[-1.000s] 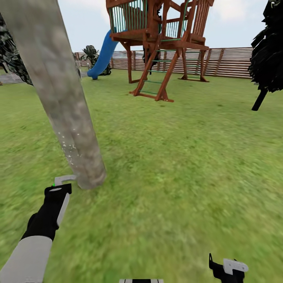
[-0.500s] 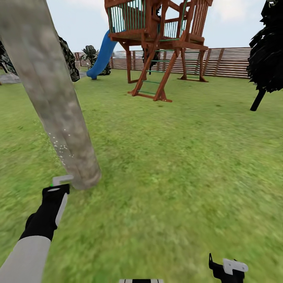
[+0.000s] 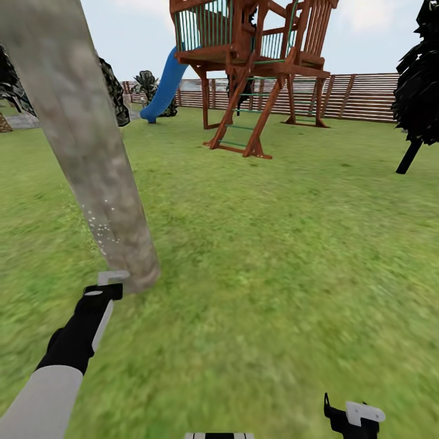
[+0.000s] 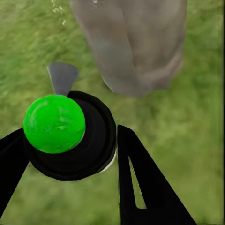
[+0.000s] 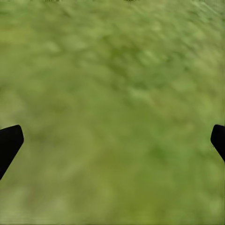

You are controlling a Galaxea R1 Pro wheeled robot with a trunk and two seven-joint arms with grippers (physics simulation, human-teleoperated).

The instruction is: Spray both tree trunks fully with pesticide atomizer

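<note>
Spraying the tree trunk (image 3: pixel 91 152) low down, I have the left gripper (image 4: pixel 70 145) clamped round the pesticide atomizer (image 4: pixel 65 136), its grey nozzle (image 3: pixel 113 277) just beside the trunk's base on the lawn (image 3: pixel 274 256). To cover it well, I judge I should sweep upward slowly and then circle round. The right gripper (image 5: pixel 112 140) hangs spread wide, holding nothing.

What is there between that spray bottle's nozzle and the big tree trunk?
Just a short strip of lawn, seen in the left wrist view; the atomizer in the left gripper points its nozzle beside the trunk.
</note>
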